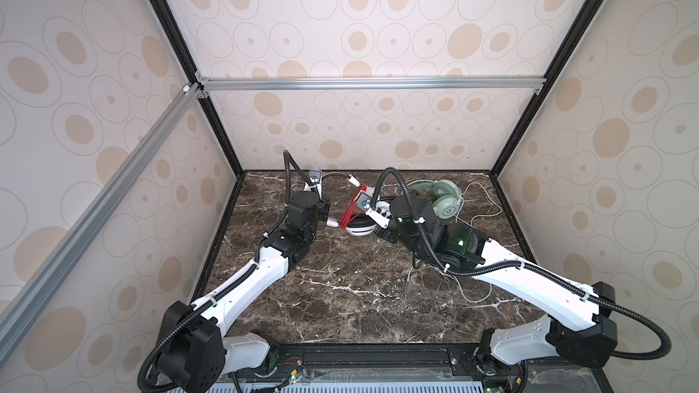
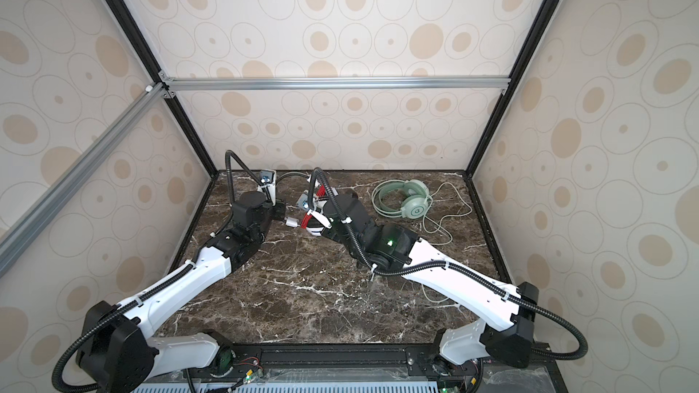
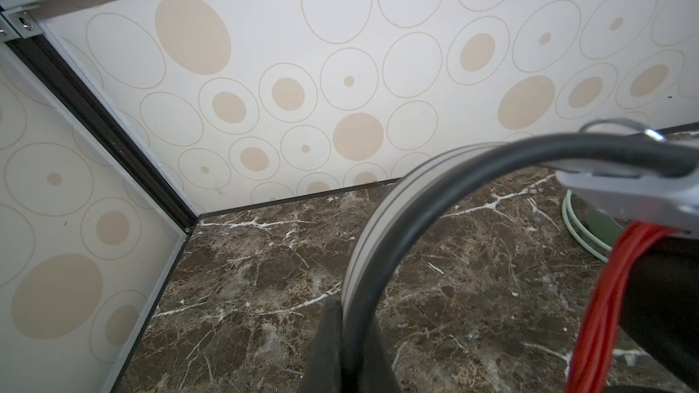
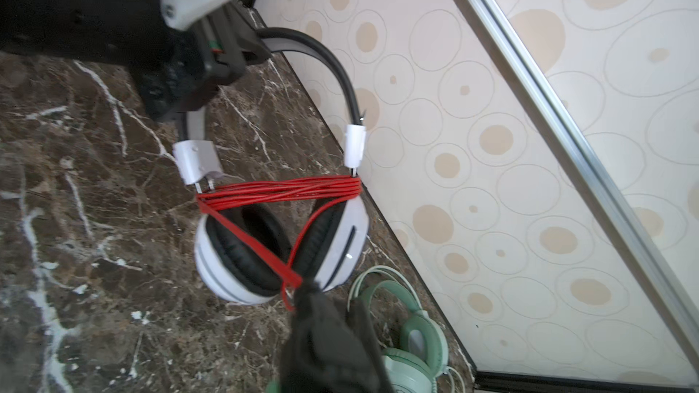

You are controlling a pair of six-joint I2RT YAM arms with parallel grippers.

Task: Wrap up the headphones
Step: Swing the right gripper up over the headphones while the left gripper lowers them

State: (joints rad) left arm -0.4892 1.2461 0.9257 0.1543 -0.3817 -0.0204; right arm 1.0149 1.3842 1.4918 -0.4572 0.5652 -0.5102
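Right wrist view: right end effector (image 4: 307, 291) pinching red cord (image 4: 280, 191) tail at white headset (image 4: 350, 247) | left end effector (image 3: 350, 338) clamping headband (image 3: 378, 217), back-middle of surface (image 1: 340, 296) | likely finishing wrap | next: tucking tail, keeping cord taut

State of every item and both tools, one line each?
left tool, shut on white headphones at the headband
right tool, shut on red cord tail
white headphones, held, red cord wound around them
red cord, several turns wound
mint-green headphones, lying on table, unwrapped
pale cord, loose on table
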